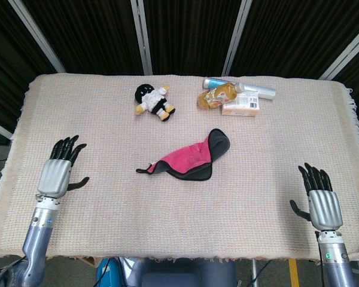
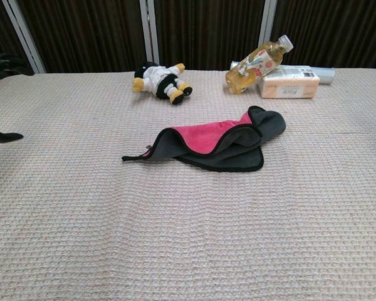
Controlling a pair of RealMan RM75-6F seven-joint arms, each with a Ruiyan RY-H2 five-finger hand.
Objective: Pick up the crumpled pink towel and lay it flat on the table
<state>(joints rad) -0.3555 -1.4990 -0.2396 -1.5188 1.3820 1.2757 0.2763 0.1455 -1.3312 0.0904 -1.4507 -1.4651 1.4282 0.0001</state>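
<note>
While crumpled, pink towel (image 1: 191, 158) shows dark backing.

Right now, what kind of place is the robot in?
Probably a robot practice room, not a home: a table under a woven cloth, dark curtains behind, and a plush toy and bottle set out.

The left hand (image 1: 58, 171) hangs over the left part of the table (image 1: 107, 221), back upward, fingers spread and pointing away from the robot, thumb out to the side, holding nothing; its forearm runs back toward the near edge; in the chest view only dark fingertips show at the left border; the right hand (image 1: 321, 200) sits at the near right, fingers straight and apart, empty.
</note>
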